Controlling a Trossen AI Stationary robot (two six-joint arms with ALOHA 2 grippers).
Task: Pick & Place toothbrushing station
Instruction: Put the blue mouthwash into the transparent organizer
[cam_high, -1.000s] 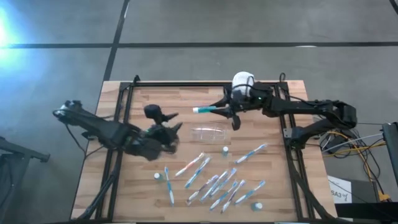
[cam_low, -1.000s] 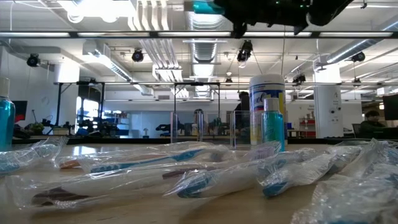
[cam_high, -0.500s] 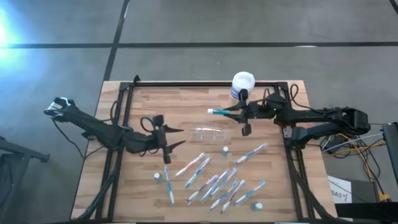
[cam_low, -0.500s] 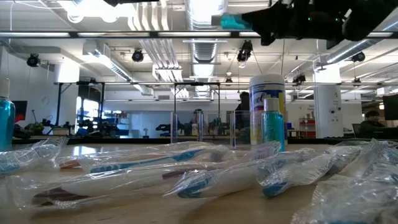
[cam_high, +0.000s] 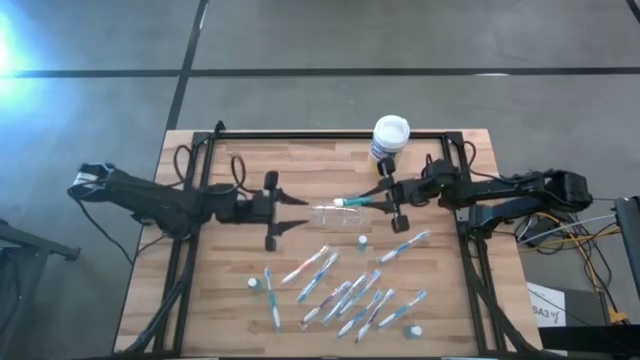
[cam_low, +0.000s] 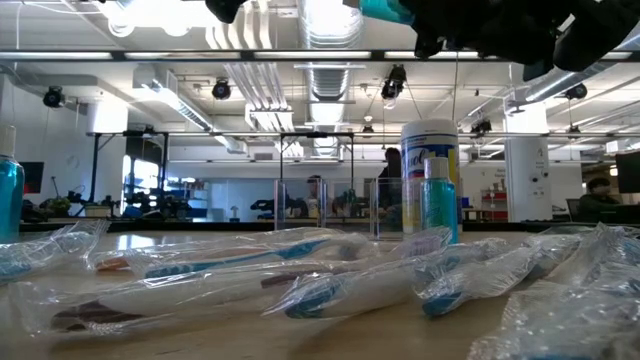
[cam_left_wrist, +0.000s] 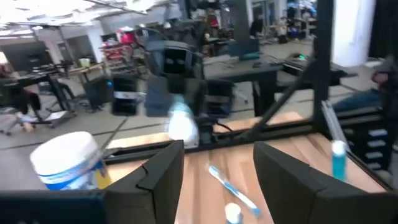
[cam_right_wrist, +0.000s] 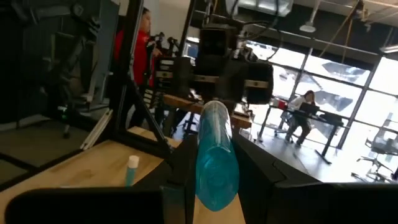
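Left tool (cam_high: 285, 210): dark two-finger tool of the left arm, raised above the left half of the wooden tabletop (cam_high: 240, 300), fingers spread wide, holding nothing. Arm stretched level from the left edge, tips pointing right toward the holder, which lies just beside them.

Small clear plastic holder (cam_high: 334, 214): lying on its side near the tabletop's middle, long axis left to right, between the two tools. Open end cannot be told.

Slim teal-and-white bottle (cam_high: 360, 201): clamped in the right tool, long axis roughly left to right, white free end over the holder's right end. Judged to be heading to the left tool for a handover.

Right tool (cam_high: 392, 198): dark two-finger tool of the right arm, narrow, closed on the bottle, just right of the holder. Arm reaches in from the right edge, roughly level.

Remaining wrapped toothbrushes (cam_high: 345, 290) and white-capped teal bottles (cam_high: 361, 242): scattered on the near half of the tabletop, apart from the holder.

Large white-lidded canister (cam_high: 390, 134): upright at the far edge.
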